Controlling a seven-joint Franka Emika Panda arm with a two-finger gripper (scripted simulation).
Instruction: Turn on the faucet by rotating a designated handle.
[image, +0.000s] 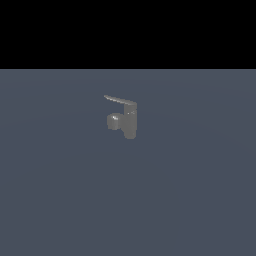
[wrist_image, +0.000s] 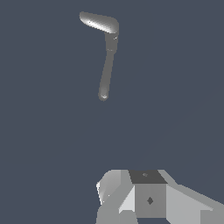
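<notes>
The faucet (image: 129, 120) stands alone on the flat grey-blue floor in the middle of the exterior view, with a stubby spout (image: 114, 121) on the exterior view's left. Its handle (image: 119, 100) is a thin lighter blade on top, also reaching toward the exterior view's left. In the wrist view the faucet (wrist_image: 106, 65) is seen from above, with the handle (wrist_image: 98, 22) as a pale blade at its far end. Only grey blocky parts of my gripper (wrist_image: 146, 194) show at the picture's edge, well apart from the faucet and holding nothing. The arm does not show in the exterior view.
The grey-blue floor (image: 200, 200) surrounds the faucet on all sides, and a black band lies beyond its far edge.
</notes>
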